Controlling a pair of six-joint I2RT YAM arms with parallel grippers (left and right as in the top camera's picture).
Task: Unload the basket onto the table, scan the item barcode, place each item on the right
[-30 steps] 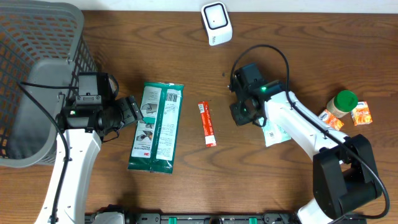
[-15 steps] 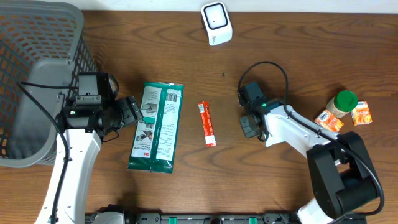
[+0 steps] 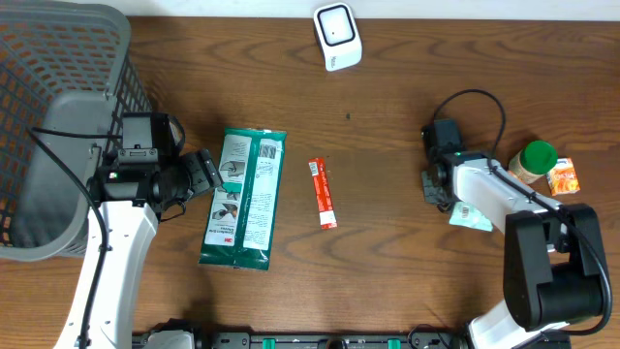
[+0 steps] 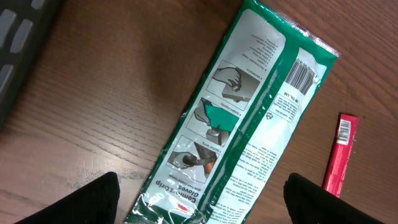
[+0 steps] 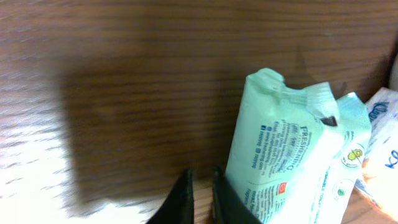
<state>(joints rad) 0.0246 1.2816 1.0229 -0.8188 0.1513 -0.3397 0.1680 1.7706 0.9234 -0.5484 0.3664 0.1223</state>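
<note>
A long green-and-white glove package (image 3: 242, 199) lies flat left of centre, its barcode (image 4: 303, 74) facing up at the far end. My left gripper (image 3: 208, 174) hovers at the package's left edge, wide open beside its middle, holding nothing. A white scanner (image 3: 337, 36) stands at the back centre. My right gripper (image 3: 433, 186) is low at the right, its fingers nearly together with only bare wood between them (image 5: 202, 193). A pale green tissue pack (image 5: 286, 149) leans against the outside of its right finger, also visible from overhead (image 3: 472, 214).
A thin red stick packet (image 3: 323, 193) lies between the arms. A grey mesh basket (image 3: 58, 116) fills the far left. A green-lidded jar (image 3: 533, 160) and two orange packets (image 3: 516, 184) (image 3: 563, 177) sit at the right edge.
My right arm has swung from near the centre towards the right, and the pale green pack has shifted right with it. The left arm has stayed still.
</note>
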